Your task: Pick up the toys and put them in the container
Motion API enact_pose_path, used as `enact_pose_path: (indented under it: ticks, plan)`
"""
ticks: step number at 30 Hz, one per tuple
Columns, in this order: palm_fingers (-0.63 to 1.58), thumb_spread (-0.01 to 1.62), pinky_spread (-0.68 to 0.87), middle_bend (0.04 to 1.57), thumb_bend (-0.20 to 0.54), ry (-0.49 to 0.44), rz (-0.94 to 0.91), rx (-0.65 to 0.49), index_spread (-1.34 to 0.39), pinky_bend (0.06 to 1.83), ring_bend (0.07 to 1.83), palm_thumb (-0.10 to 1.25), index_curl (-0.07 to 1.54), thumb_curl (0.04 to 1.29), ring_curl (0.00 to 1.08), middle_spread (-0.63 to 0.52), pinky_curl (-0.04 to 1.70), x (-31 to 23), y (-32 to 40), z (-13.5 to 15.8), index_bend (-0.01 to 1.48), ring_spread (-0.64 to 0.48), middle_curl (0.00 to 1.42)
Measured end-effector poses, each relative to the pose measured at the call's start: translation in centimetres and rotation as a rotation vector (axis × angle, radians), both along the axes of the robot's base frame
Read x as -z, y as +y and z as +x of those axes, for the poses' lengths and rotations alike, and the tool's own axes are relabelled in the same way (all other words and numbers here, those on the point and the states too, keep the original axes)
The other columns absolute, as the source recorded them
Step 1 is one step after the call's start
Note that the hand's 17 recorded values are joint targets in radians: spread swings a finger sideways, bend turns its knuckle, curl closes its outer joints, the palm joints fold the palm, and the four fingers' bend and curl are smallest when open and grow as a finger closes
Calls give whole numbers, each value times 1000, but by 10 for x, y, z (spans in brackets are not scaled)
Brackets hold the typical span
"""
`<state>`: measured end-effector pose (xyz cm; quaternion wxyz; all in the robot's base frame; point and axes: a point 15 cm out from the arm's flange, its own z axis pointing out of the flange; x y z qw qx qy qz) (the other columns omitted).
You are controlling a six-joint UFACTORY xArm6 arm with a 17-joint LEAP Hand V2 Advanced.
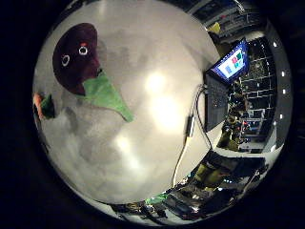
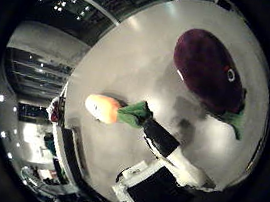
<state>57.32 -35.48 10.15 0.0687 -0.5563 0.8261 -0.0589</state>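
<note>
A dark purple eggplant plush (image 1: 76,57) with white ring eyes and a green leaf (image 1: 107,95) lies on the white table (image 1: 143,157). An orange carrot plush (image 2: 102,108) with a green top (image 2: 134,113) lies on the table beside the eggplant. My hand (image 2: 167,161) hovers just above the table, and one straight black-and-white finger (image 2: 162,137) reaches to the carrot's green top, touching it or nearly so. Nothing is held. No container shows in either view.
An open laptop (image 1: 224,81) with a lit screen stands near the table's edge, a white cable (image 1: 183,148) running from it. Beyond the table edge lie dim room clutter and shelving.
</note>
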Motion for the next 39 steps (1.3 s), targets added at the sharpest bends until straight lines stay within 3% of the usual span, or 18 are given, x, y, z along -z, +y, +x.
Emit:
enact_pose_path:
  ticks: [6,11,12,13,14,16,19,22,25,30,39]
  plan:
    - [300,1057,359,264,-24,25,14,-1,-145,410,447,633,264,387,259,192,300,21,3,-4,156,189,332]
    - [595,1047,274,312,-20,37,22,-5,-174,437,646,656,265,387,284,98,284,33,6,-5,167,69,340]
    - [964,1037,173,364,-13,38,22,-5,-224,521,800,682,247,393,295,38,272,33,5,-6,162,-15,344]
    - [1133,1033,105,385,-11,39,22,-5,-247,594,831,692,249,396,301,14,287,34,4,-7,173,-46,352]
    - [1221,1026,12,428,-12,39,22,-4,-278,622,880,706,265,399,328,-25,295,34,3,-7,196,-88,370]
    - [1406,1001,-287,661,-18,37,21,-4,-367,734,960,742,372,407,400,-131,358,33,1,-9,384,-183,461]
    - [1505,977,-393,840,-13,33,16,-1,-371,867,1041,787,487,415,438,-163,411,29,-4,-10,647,-210,523]
    - [1445,959,-381,978,-15,31,16,4,-329,1005,1148,832,577,425,479,-160,477,22,-8,-13,849,-202,567]
    - [1361,894,-325,1118,0,32,16,7,-285,1148,1278,960,640,492,528,-133,556,18,-10,-15,977,-185,606]
    - [1256,745,-260,1218,-11,73,49,6,-255,1266,1378,1058,678,602,560,-114,645,11,-6,-29,1037,-167,623]
    - [1198,606,-200,1294,-19,108,88,-32,-252,1280,1442,1067,716,737,564,-107,770,-62,0,-59,1070,-162,617]
